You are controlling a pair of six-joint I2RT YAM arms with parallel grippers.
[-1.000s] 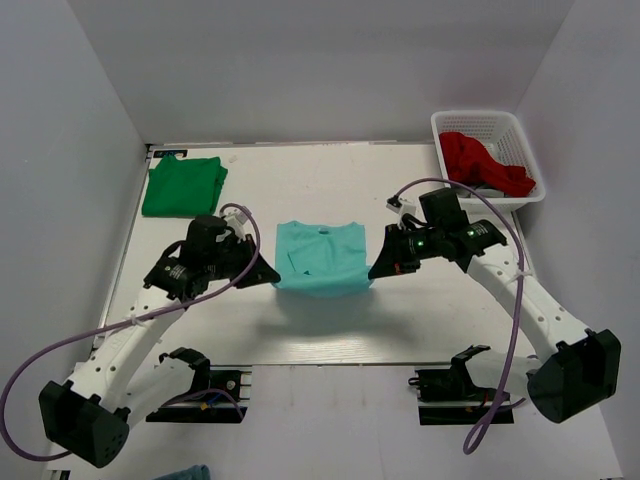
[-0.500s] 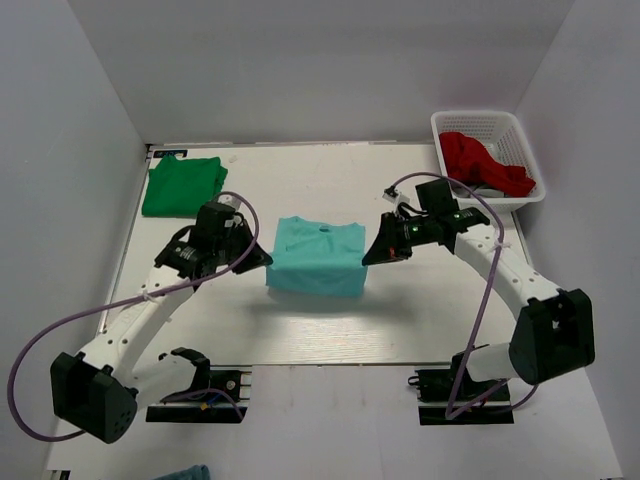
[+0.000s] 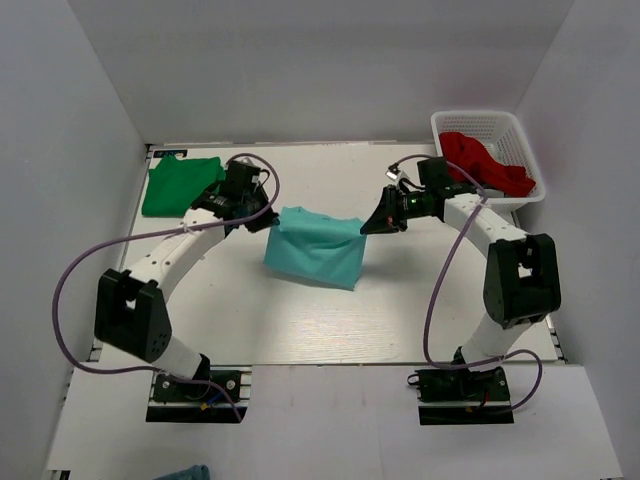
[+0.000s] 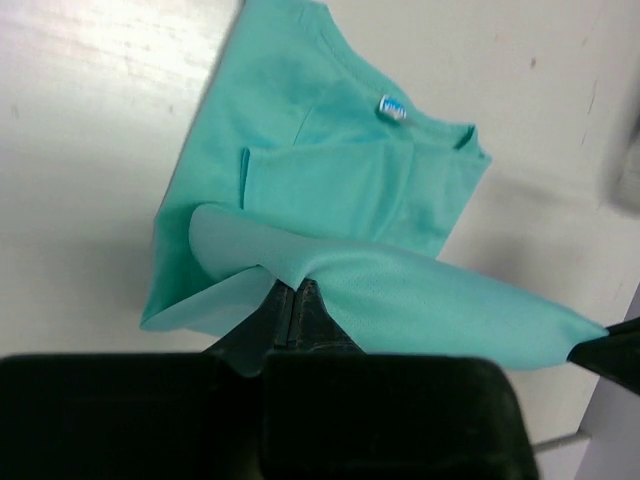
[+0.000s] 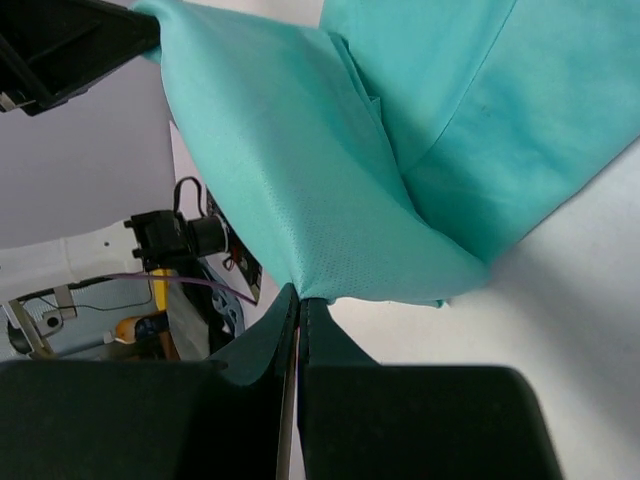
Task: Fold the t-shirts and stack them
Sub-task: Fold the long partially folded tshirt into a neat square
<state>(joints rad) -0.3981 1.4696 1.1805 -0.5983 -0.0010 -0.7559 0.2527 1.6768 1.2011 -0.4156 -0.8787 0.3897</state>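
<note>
A teal t-shirt (image 3: 315, 247) lies in the middle of the table, its near hem lifted and carried over its upper part. My left gripper (image 3: 272, 222) is shut on the hem's left corner; in the left wrist view (image 4: 288, 288) the cloth (image 4: 330, 180) drapes from its tips. My right gripper (image 3: 366, 228) is shut on the hem's right corner, and the right wrist view (image 5: 298, 297) shows the teal t-shirt (image 5: 330, 170) stretched from its tips. A folded green t-shirt (image 3: 181, 185) lies at the far left. A red t-shirt (image 3: 484, 164) fills the white basket (image 3: 470, 125).
The white basket stands at the table's far right corner. The table's near edge (image 3: 330, 364) runs just ahead of the arm bases. Purple cables (image 3: 70, 290) loop beside both arms.
Both grippers have moved away from the bases toward the far side, carrying the teal shirt's hem over its upper part. The hem now hangs in a fold between them.
</note>
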